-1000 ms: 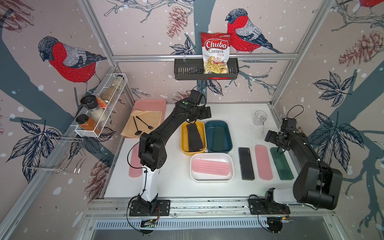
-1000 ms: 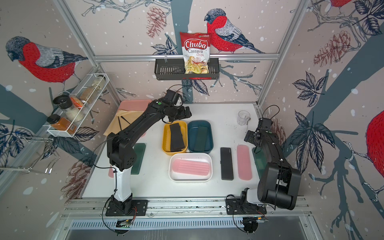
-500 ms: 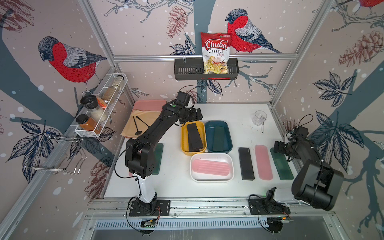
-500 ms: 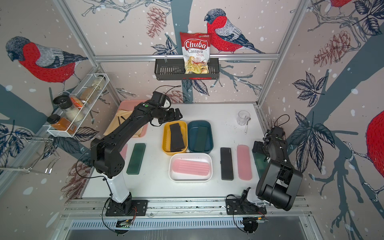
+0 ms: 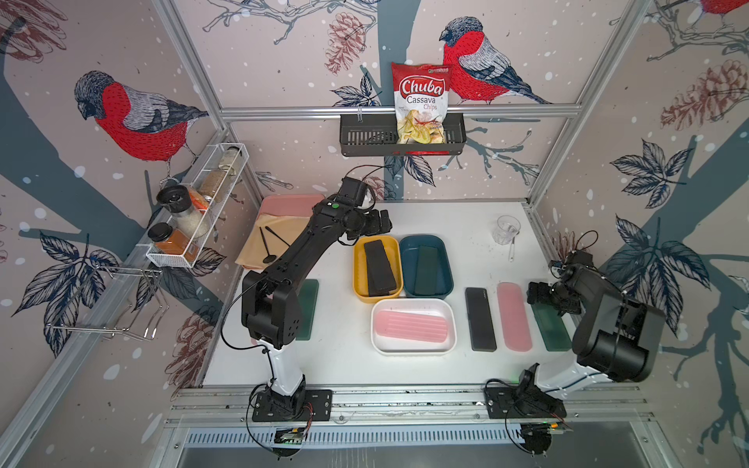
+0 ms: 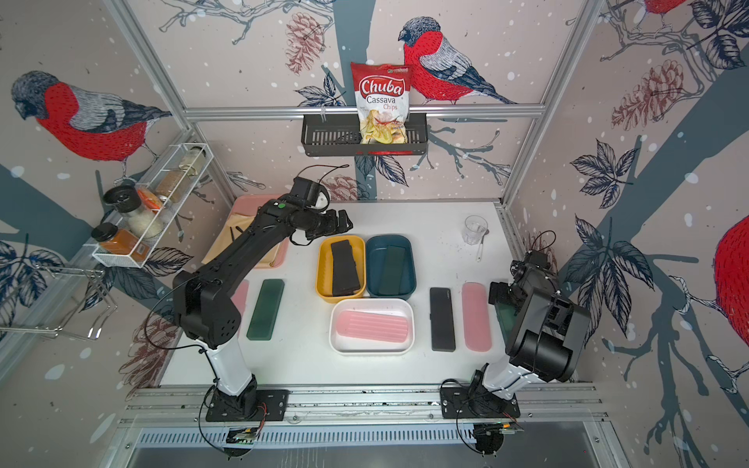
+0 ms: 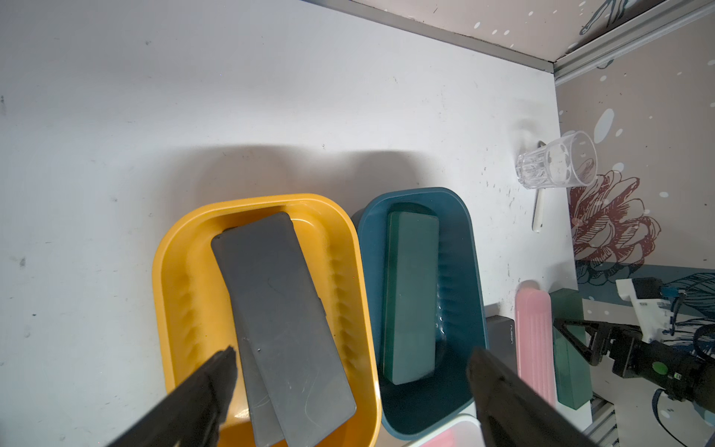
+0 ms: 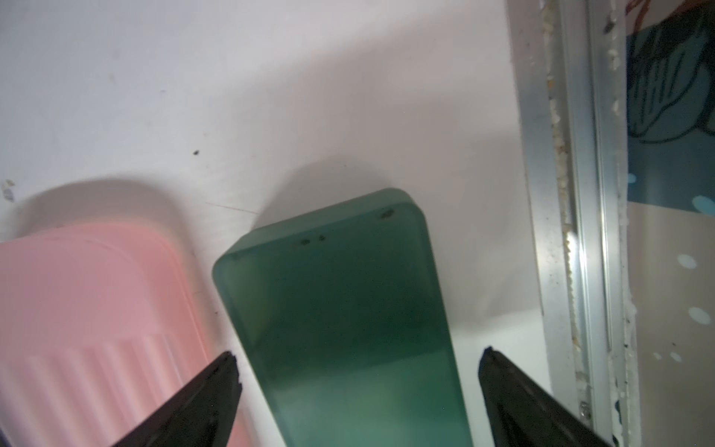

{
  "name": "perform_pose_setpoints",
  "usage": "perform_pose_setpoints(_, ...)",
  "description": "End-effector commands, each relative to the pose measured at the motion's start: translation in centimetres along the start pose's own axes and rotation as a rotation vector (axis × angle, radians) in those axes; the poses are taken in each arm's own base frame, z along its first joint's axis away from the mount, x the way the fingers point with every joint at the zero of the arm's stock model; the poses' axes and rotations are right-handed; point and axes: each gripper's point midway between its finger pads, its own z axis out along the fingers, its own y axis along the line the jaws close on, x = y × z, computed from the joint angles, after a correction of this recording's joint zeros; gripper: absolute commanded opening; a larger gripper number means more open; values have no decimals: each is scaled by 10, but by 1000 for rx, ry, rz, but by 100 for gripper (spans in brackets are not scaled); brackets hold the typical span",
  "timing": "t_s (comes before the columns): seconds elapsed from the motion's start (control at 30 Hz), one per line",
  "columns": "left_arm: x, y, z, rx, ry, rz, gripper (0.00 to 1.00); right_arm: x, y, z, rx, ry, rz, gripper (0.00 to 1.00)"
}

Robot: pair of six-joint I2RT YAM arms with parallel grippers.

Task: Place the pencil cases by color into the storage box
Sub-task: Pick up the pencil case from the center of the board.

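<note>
White table (image 5: 446, 219) within a bird-papered cell, three tubs at centre. Right claw (image 8: 358, 358): jaws spread wide, empty, poised low over a green case (image 8: 340, 309), one fingertip (image 8: 209, 387) to each long side, neither seen touching, the case's rounded end just ahead of the tips. Just outside one jaw, a pink case (image 8: 89, 294), close alongside the green; outside the opposite jaw, bare table, then the wall rail (image 8: 580, 232). Beyond the pink, farther from this claw, a black case (image 5: 480, 318). Left claw (image 7: 348, 356): likewise wide open and empty, hovering over the yellow tub (image 7: 166, 278), stowed black cases (image 7: 278, 309) beneath, apparently two stacked askew. Teal tub (image 7: 474, 247) beside that claw, stowed green case (image 7: 410, 294) inside. White tub (image 5: 453, 324) nearer the bases, stowed pink case (image 5: 411, 326) inside. Second green case (image 6: 266, 310) by the left arm's base, well apart from either claw. Judged handling: rigid shell, probably light, smooth frosted skin likely to slip under a weak pinch. Best held across the narrow width, on the two long edges, nearer mid-length than the end to avoid drooping. Little room on the pink side; lower squarely to spare the neighbour.
</note>
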Motion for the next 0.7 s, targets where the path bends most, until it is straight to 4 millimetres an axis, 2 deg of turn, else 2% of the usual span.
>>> perform_pose_setpoints(0.0, -11, -7, 1, 36, -27, 0, 97, 1, -6, 5, 35, 7, -1, 100)
perform_pose_setpoints(0.27, -12, -8, 5, 44, -24, -22, 97, 4, -12, 16, 61, 40, 19, 95)
perform_pose_setpoints(0.47, -10, -6, 4, 35, -27, -33, 97, 1, -14, 19, 65, 49, 25, 82)
perform_pose_setpoints(0.67, -8, -4, 3, 31, -31, -43, 97, -3, -16, 18, 75, 43, 31, 64)
